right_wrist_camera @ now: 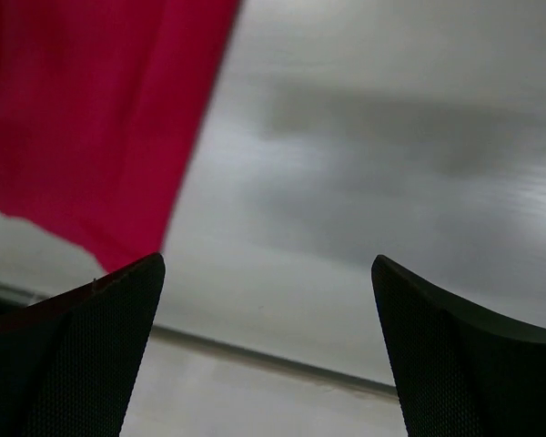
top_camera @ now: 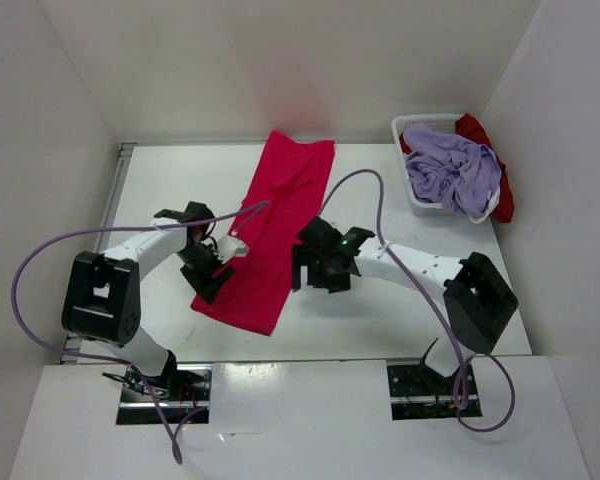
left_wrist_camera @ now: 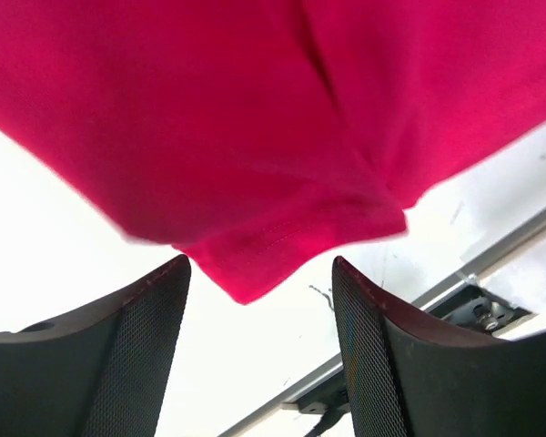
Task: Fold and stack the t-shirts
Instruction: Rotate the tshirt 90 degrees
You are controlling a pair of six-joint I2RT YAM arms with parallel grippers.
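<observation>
Two tools, and neither is holding anything. The magenta-pink t-shirt [top_camera: 280, 220] lies as a long narrow strip slanted across the middle of the surface [top_camera: 180, 180]. My guess is it's folded lengthwise so the next fold can go end to end. The left tool [top_camera: 208, 285] sits at the near hem corner, jaws apart, with the cloth loose beneath. The right tool [top_camera: 318, 278] is spread wide over bare surface just beside the shirt's right edge. The lavender t-shirt [top_camera: 450, 170] and dark red t-shirt [top_camera: 502, 195] sit bunched in the white basket [top_camera: 412, 125], far right.
</observation>
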